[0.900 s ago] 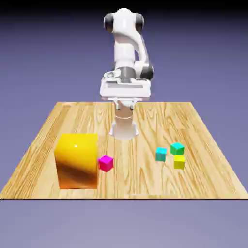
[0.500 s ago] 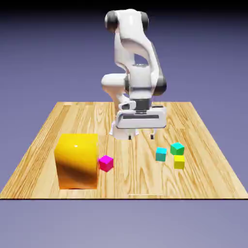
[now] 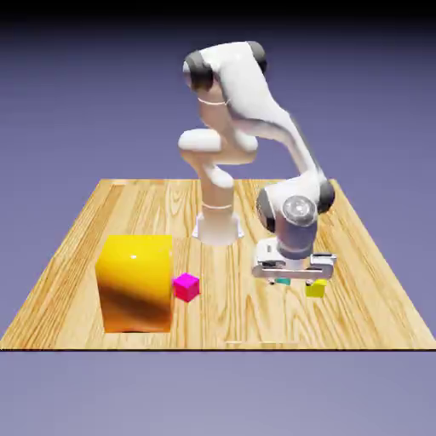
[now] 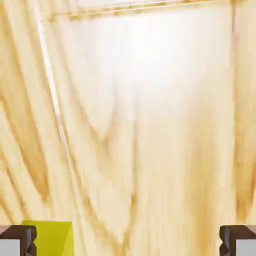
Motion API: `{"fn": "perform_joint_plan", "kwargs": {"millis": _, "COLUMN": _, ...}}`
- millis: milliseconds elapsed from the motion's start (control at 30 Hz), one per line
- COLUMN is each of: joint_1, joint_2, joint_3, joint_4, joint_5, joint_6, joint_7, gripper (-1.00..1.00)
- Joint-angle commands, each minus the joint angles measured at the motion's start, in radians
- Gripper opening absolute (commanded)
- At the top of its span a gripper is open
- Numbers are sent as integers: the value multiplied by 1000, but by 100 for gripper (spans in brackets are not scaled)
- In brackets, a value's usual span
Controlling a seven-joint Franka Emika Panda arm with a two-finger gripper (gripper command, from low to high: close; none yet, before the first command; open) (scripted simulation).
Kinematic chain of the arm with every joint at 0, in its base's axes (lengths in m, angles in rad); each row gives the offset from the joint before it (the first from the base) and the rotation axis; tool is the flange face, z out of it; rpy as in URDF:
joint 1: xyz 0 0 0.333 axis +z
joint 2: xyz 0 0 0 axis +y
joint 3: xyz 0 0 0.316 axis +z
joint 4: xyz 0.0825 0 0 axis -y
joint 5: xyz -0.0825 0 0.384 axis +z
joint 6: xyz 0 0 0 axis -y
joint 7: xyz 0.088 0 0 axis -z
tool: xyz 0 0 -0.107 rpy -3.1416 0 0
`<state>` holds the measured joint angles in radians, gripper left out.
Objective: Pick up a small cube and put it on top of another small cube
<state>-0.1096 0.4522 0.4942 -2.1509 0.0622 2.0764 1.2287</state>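
Bright white glare on the pale wood (image 4: 150,55) in the hand view, its grain softly blurred.

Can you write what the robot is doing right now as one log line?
jaws: open, nothing held | small plain yellow cube: on wooden table, at hand view's lower left | stack: not made

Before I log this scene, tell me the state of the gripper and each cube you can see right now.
Gripper: open, nothing between its fingertips.
Small yellow cube: on the table, ungrasped, partly hidden.
Cyan cube: mostly hidden behind the gripper.
Magenta cube: on the table, unstacked.
Big orange-yellow cube: standing on the table.
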Motion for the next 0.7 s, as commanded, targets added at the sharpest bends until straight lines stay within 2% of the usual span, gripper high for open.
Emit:
{"fn": "perform_joint_plan", "kwargs": {"millis": 0, "joint_1": -4, "joint_2": 36, "joint_3": 18, "joint_4": 23, "joint_5": 2, "joint_6": -34, "joint_7": 17, "gripper": 0}}
{"fn": "perform_joint_plan", "kwargs": {"millis": 267, "joint_1": -38, "joint_2": 316, "joint_3": 153, "joint_4": 204, "joint_5": 19, "joint_6": -297, "joint_7": 151, "gripper": 0}}
{"fn": "perform_joint_plan", "kwargs": {"millis": 433, "joint_1": -10, "joint_2": 369, "joint_3": 132, "joint_4": 105, "joint_5": 6, "joint_6": -143, "joint_7": 144, "gripper": 0}}
{"fn": "perform_joint_plan", "kwargs": {"millis": 467, "joint_1": -10, "joint_2": 369, "joint_3": 132, "joint_4": 105, "joint_5": 6, "joint_6": -143, "joint_7": 144, "gripper": -100}}
{"fn": "perform_joint_plan", "kwargs": {"millis": 600, "joint_1": -33, "joint_2": 324, "joint_3": 150, "joint_4": 189, "joint_5": 17, "joint_6": -274, "joint_7": 150, "gripper": -100}}
{"fn": "perform_joint_plan", "kwargs": {"millis": 667, "joint_1": -14, "joint_2": 275, "joint_3": 112, "joint_4": 161, "joint_5": -45, "joint_6": -284, "joint_7": 89, "gripper": -100}}
